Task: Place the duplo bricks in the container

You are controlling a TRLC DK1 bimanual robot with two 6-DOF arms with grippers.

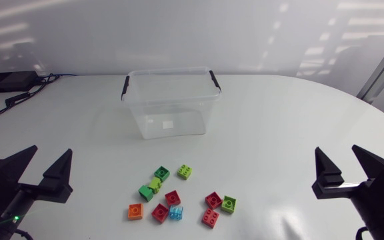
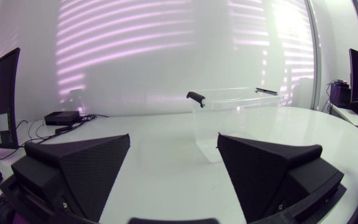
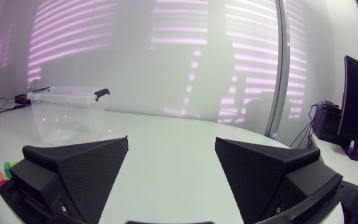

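checking the fingers first: how do they stand?

both wide open and holding nothing. the left gripper (image 1: 49, 157) and the right gripper (image 1: 337, 155) sit at the near side edges of the white table (image 1: 279, 133), well apart from everything.

and the bricks?

ten or so small duplo bricks (image 1: 173, 197), red, green, lime, orange and one pale blue, lie scattered between the two grippers. none is yet in the clear plastic container with black handle clips (image 1: 172, 100), which stands open beyond them.

what could go wrong?

they lie close together; several seem to touch, though i cannot be sure from above. broad wedge fingers closing on one brick would likely nudge its neighbour, or pinch two at once and drop one short of the rim. both arms reaching into the cluster together could also collide.
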